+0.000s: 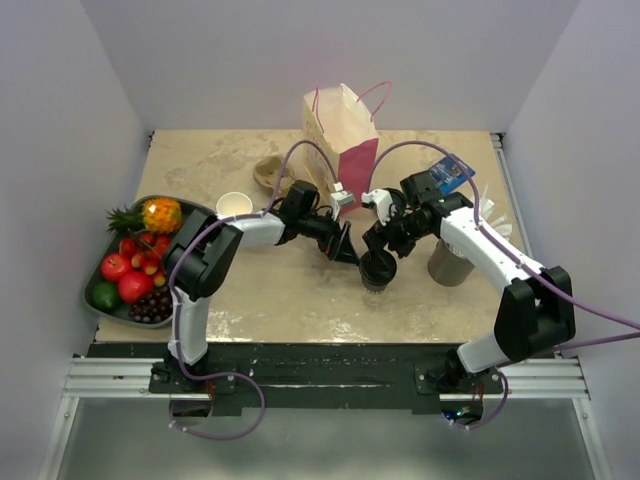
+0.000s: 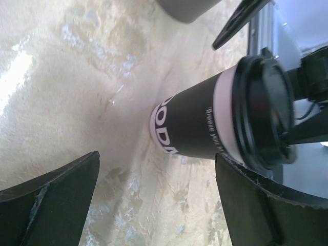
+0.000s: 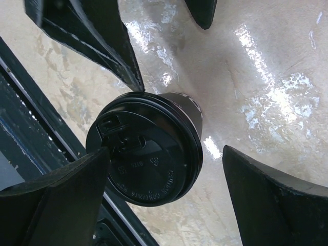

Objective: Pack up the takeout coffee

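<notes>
Nearest the right wrist camera, the right pincer [image 3: 164, 154] is spread wide. Its two dark fingers straddle the black lid of the takeout coffee [image 3: 148, 159] without closing on it; one finger overlaps the lid's edge, but I cannot tell whether it touches. The left pincer [image 2: 156, 158] is also spread, faces the cup wall from the side and has one fingertip right at it.

Status: I judge the task to be at the grasp stage. The takeout coffee [image 1: 378, 270] stands upright and lidded on the table [image 1: 250, 290], near the front centre. It is not yet lifted or packed. What remains is to close on the cup, raise it, carry it rearward and lower it into the bag.

Surroundings, by size:
1. The paper bag [image 1: 342, 135] stands upright at the far edge, well apart from the cup, with its pink handles raised over the mouth.
2. The fruit tray [image 1: 200, 212] is far left, off the path.
3. A grey cup [image 1: 450, 262] stands just beside the coffee on the right.
4. A lidless white cup [image 1: 234, 205] stands behind the left arm.

Obstructions: the left pincer [image 1: 340, 245] and its wrist lie between cup and bag. I would move them aside before transfer.
</notes>
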